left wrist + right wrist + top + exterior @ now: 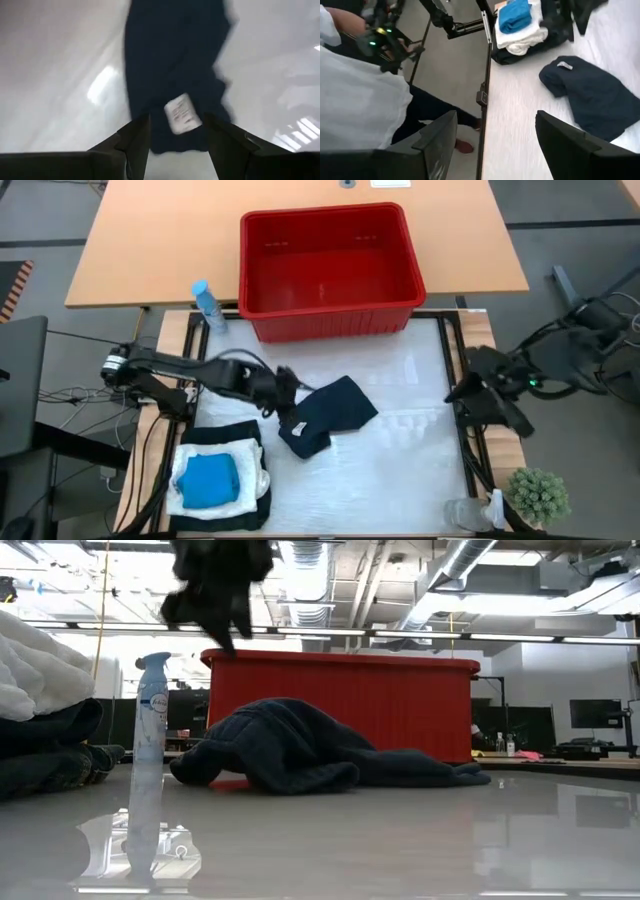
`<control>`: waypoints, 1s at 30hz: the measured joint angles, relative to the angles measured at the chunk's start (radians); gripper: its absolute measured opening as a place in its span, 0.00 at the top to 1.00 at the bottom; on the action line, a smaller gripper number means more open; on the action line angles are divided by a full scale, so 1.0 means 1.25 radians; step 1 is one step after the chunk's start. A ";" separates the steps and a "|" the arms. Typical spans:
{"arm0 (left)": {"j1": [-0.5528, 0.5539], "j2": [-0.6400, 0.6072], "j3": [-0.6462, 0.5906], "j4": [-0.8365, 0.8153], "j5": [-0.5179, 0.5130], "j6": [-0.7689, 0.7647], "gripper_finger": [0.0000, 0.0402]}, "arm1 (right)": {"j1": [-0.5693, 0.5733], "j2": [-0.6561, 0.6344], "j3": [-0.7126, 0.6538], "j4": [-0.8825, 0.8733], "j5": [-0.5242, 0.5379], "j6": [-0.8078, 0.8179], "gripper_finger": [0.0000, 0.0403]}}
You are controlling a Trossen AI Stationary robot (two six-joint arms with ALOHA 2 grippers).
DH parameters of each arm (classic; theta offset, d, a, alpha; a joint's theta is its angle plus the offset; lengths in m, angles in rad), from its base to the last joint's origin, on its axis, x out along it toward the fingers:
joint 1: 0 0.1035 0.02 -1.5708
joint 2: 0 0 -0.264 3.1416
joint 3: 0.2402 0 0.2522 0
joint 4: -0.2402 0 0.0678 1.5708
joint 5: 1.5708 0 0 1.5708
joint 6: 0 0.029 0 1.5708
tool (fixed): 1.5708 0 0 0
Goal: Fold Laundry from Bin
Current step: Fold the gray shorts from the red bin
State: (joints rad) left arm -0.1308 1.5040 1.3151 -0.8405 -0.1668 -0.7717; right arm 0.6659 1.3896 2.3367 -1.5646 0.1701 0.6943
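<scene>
Your dark garment (330, 416) lies folded near the middle of the surface, its long axis running slantwise from the near-left toward the far-right, white label (181, 113) at its near-left end. Your left claw (283, 390) hovers just beside that end, fingers parted and holding nothing, so it's by far the nearer arm. The stack of folded laundry (215, 478) sits at the near-left corner; the red bin (330, 270) stands empty at the far edge. Your right claw (470, 392) waits wide open over the right edge.

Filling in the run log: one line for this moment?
left gripper: open above dark garment | right gripper: open at table edge | bin: empty
</scene>
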 joint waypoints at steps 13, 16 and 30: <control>-0.001 -0.001 -0.388 0.399 -0.004 -0.193 0.58 | 0.125 0.064 0.000 0.001 0.121 0.005 0.28; -0.002 -0.001 -0.414 0.385 -0.017 -0.201 0.58 | 0.125 0.085 -0.001 0.002 0.121 -0.009 0.28; -0.005 0.011 -0.469 0.522 0.058 -0.221 0.59 | 0.087 0.141 -0.001 0.005 0.167 -0.038 0.28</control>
State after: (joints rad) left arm -0.1368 1.5178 0.7286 -0.1880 -0.0948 -1.0477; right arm 0.7752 1.5661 2.3358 -1.5589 0.3782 0.6464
